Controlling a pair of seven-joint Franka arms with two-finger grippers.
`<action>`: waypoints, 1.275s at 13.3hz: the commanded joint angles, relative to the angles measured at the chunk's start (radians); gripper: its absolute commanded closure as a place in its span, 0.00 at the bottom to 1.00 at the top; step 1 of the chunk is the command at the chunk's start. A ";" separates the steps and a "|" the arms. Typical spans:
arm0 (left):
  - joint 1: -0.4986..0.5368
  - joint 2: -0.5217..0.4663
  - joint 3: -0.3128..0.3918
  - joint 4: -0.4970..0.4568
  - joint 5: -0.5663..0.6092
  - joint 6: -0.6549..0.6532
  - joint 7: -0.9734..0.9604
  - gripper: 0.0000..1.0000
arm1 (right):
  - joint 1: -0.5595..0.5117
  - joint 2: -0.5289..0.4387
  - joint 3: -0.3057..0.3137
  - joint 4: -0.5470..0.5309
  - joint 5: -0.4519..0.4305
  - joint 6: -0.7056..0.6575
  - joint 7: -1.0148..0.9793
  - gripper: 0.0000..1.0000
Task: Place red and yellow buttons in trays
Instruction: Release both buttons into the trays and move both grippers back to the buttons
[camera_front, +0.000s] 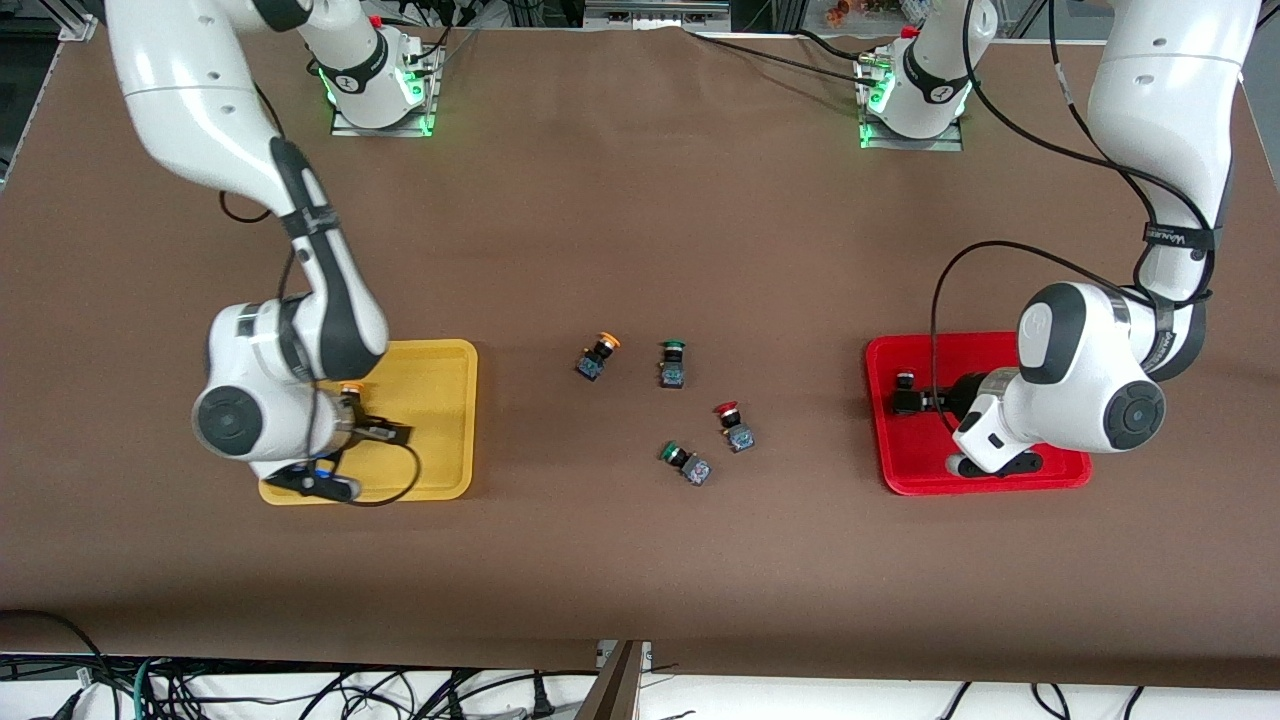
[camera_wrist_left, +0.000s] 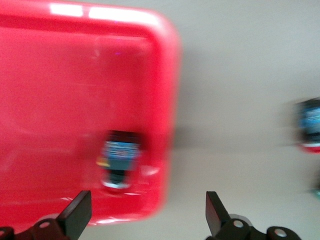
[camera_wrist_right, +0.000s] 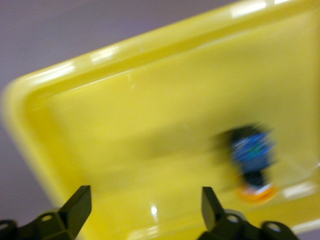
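Right hand (camera_wrist_right: 142, 212), fingers spread wide and empty, hangs over the shallow yellow plastic tray (camera_front: 445, 360) holding an orange-capped button (camera_wrist_right: 252, 160). Mid-desk lie orange-capped (camera_front: 598, 356) and red-capped (camera_front: 734, 425) buttons. Left hand (camera_wrist_left: 147, 215), likewise agape and empty, hangs over the red tray (camera_front: 885, 400); inside, at its nine o'clock edge, lies a blue-based button (camera_wrist_left: 120, 160).

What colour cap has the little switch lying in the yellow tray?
Orange-yellow. The switch in the yellow tray shows best in the right wrist view.

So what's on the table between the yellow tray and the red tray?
In the front view, four buttons lie between the yellow tray and red tray: one yellow button, one red button, and two green buttons.
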 joint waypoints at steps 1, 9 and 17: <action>-0.111 -0.005 -0.018 0.065 -0.028 -0.012 -0.255 0.00 | 0.157 0.010 0.007 -0.020 0.004 0.046 0.274 0.00; -0.327 0.216 -0.001 0.100 -0.027 0.437 -0.563 0.00 | 0.339 0.077 0.010 -0.026 0.126 0.229 0.496 0.00; -0.444 0.262 0.124 0.102 -0.027 0.507 -0.583 0.45 | 0.373 0.100 0.016 -0.031 0.136 0.235 0.516 1.00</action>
